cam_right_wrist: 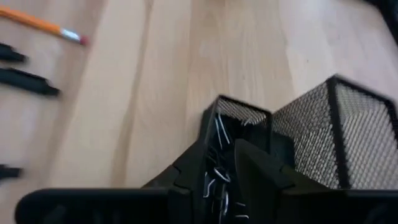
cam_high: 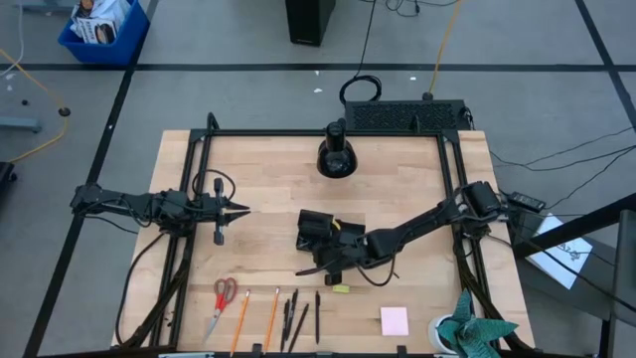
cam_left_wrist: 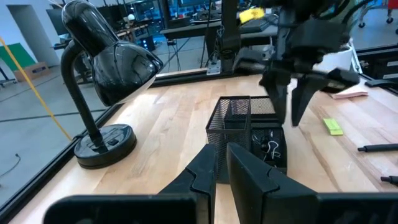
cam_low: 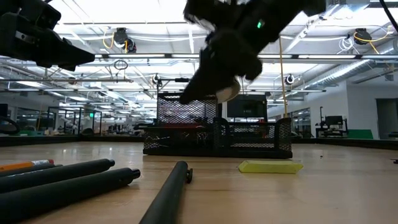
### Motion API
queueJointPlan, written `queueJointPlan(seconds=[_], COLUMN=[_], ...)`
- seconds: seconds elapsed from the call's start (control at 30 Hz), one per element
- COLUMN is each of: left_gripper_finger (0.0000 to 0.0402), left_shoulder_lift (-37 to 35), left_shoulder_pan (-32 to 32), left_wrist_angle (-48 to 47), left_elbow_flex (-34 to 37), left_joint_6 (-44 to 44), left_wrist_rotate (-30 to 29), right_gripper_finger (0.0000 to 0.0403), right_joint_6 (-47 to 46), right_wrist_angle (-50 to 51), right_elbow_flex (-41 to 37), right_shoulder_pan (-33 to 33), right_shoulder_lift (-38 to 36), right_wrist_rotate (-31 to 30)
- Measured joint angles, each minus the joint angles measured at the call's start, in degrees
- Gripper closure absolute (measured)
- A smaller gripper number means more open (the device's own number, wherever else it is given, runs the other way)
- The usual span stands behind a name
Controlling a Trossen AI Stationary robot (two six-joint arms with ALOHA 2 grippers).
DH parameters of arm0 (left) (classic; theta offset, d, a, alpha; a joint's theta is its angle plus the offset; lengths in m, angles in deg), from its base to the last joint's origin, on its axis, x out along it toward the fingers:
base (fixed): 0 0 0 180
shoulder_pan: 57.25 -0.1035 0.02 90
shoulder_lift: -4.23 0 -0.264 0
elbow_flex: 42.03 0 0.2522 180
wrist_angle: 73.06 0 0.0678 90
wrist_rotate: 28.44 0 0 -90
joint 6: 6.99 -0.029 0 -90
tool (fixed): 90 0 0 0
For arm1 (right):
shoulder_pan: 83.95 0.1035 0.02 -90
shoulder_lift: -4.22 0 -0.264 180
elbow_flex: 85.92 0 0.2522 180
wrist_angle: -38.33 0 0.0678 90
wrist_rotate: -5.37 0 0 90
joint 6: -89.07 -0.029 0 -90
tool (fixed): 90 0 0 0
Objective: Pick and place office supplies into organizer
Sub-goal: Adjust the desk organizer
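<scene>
The black mesh organizer stands mid-table, with binder clips lying in its low compartment. My right gripper hangs open just above that compartment, slanting down, with nothing between its fingers. A small yellow piece lies just in front of the organizer. Along the near edge lie red-handled scissors, two orange pencils, several dark pens and a pink sticky-note pad. My left gripper waits at the table's left, level, slightly open and holding nothing.
A black desk lamp stands at the far middle of the table. A teal-green plant sits at the near right corner. Bare wood lies between the left gripper and the organizer.
</scene>
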Motion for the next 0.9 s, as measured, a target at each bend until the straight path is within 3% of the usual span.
queueJointPlan(seconds=[0.13, 0.23, 0.4, 0.63, 0.9], left_gripper_finger=[0.0355, 0.0357, 0.0394, 0.0399, 0.0399], left_shoulder_lift=[0.0, 1.4, 6.7, 17.3, 31.5], left_shoulder_pan=[0.0, 0.0, 0.0, -0.9, -7.5], left_wrist_angle=[-0.1, 0.0, 2.3, 15.1, 28.6], left_elbow_flex=[0.0, 0.0, 0.0, 0.0, 0.0], left_joint_6=[0.9, 1.1, 0.9, -1.4, -0.9], left_wrist_rotate=[-1.3, -1.3, -1.1, -1.0, 0.5], right_gripper_finger=[0.0343, 0.0379, 0.0397, 0.0402, 0.0402], right_joint_6=[1.1, 3.1, 4.1, -1.2, -10.6], right_wrist_angle=[0.0, 0.9, 1.1, 1.9, 7.3], right_elbow_flex=[0.0, 0.0, -0.7, -5.7, -9.5], right_shoulder_pan=[1.2, 2.3, 4.2, 6.4, 9.5], right_shoulder_lift=[-3.1, -5.0, -7.3, -8.6, -8.6], right_wrist_rotate=[-2.4, -5.6, -5.9, 2.9, 3.5])
